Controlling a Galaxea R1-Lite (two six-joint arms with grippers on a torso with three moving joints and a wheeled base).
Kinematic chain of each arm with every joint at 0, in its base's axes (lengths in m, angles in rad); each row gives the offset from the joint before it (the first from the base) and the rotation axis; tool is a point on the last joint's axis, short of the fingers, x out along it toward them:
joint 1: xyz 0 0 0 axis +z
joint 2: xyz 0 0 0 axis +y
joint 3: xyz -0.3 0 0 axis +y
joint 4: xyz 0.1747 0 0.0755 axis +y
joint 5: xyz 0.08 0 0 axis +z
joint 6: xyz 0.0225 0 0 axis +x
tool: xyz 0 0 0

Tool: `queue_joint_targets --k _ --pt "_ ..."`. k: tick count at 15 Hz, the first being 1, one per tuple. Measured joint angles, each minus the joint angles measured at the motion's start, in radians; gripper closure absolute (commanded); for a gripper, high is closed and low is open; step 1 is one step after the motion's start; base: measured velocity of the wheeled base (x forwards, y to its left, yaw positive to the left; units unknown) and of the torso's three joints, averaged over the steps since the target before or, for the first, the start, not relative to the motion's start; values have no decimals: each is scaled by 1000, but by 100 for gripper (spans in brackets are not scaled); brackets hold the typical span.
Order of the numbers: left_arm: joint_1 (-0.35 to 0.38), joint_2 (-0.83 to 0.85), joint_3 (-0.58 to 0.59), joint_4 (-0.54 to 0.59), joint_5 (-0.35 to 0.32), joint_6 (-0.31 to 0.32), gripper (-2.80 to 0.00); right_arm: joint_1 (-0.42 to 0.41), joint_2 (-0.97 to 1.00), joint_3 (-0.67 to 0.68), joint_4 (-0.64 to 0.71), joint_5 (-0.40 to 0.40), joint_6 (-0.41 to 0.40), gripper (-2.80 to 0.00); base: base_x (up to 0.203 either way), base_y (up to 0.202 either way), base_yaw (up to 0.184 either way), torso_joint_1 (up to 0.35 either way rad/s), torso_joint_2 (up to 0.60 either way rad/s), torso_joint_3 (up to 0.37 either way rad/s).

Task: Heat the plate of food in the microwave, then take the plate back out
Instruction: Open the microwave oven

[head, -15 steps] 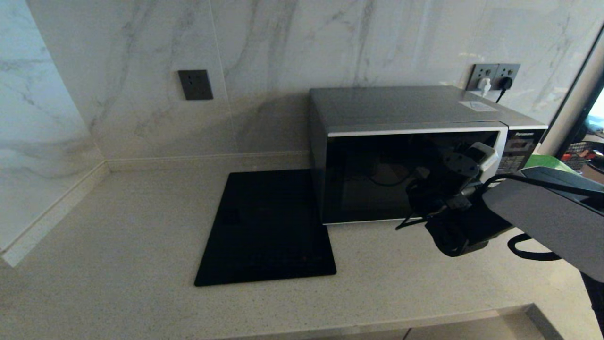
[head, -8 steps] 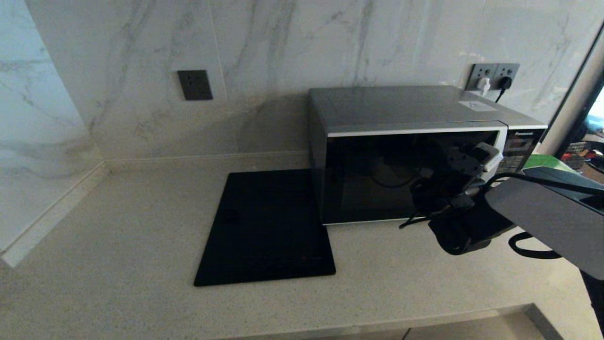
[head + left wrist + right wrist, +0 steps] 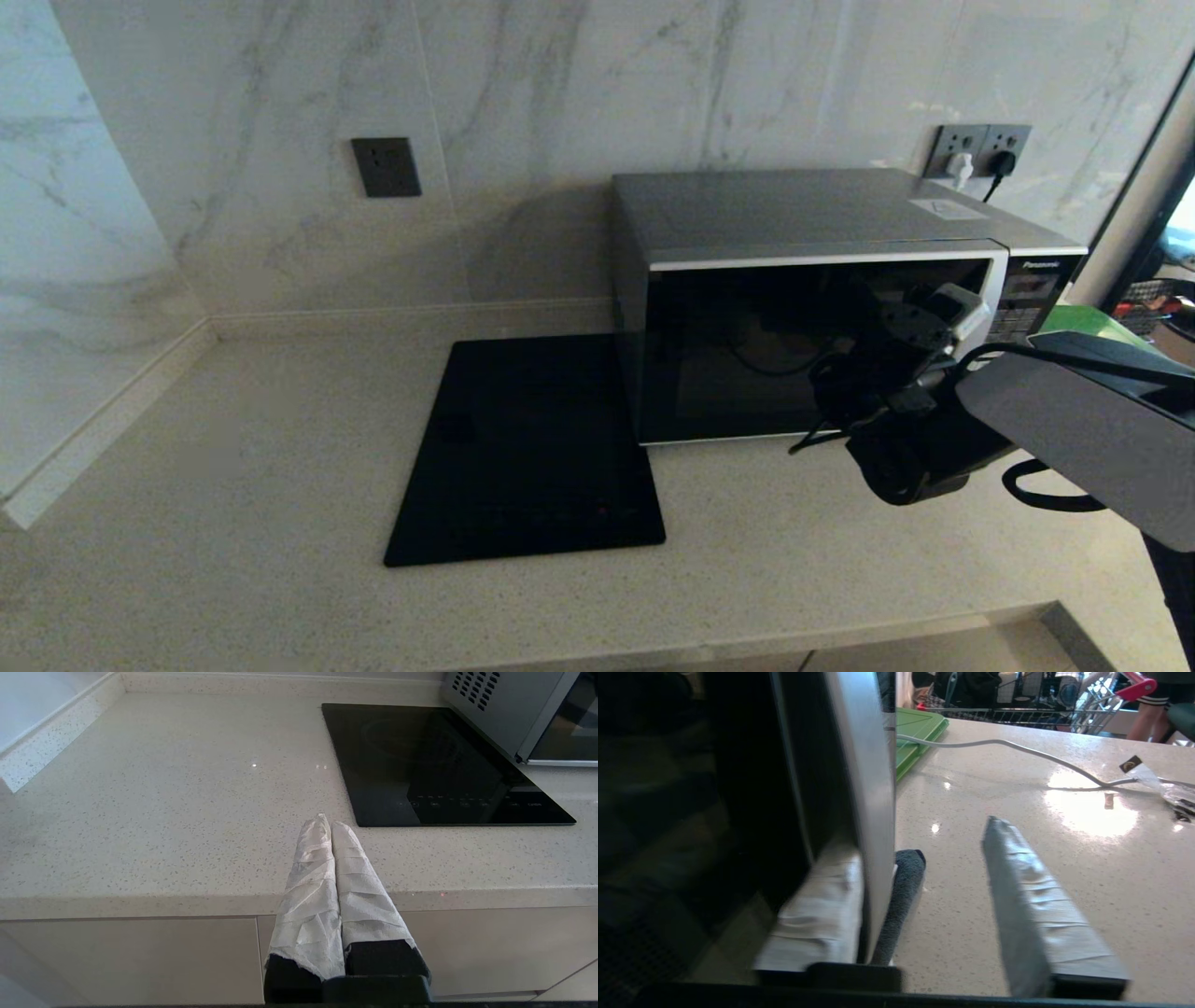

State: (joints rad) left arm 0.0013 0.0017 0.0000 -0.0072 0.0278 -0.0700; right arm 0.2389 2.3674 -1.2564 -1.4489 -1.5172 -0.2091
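At the far right of the desk (image 3: pixel 233 467), microwave (image 3: pixel 803 215): door shut; the plate of food shows in no view.
Handle (image 3: pixel 873 812): the right claw (image 3: pixel 920 844) straddles it, released; one finger lies against it and the other is well apart.
Step in hand: we judge it to be gripping the handle. We should clench squarely, then pull along the door's arc.
Swing room: the door will sweep near and left, over the cooktop (image 3: pixel 532 448).
Right side: green tray (image 3: pixel 920 728) and white cable (image 3: pixel 1017 749) lie beside the microwave.
Left claw (image 3: pixel 327 823): clenched and empty, parked at the desk's near edge.
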Motion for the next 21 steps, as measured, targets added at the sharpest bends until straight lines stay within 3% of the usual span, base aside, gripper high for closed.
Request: queue_joint_targets --k 9,15,16,21 --pt "0 0 0 0 0 0 0 24 -14 14 -2 -2 0 0 0 0 0 0 0 0" --pt "0 0 0 0 0 0 0 63 -63 96 -3 -10 2 0 0 0 0 0 0 0" --pt "0 0 0 0 0 0 0 67 -68 105 -3 -8 4 -280 0 0 0 0 0 0" --pt "0 0 0 0 0 0 0 74 -76 114 -24 -7 8 -280 0 0 0 0 0 0"
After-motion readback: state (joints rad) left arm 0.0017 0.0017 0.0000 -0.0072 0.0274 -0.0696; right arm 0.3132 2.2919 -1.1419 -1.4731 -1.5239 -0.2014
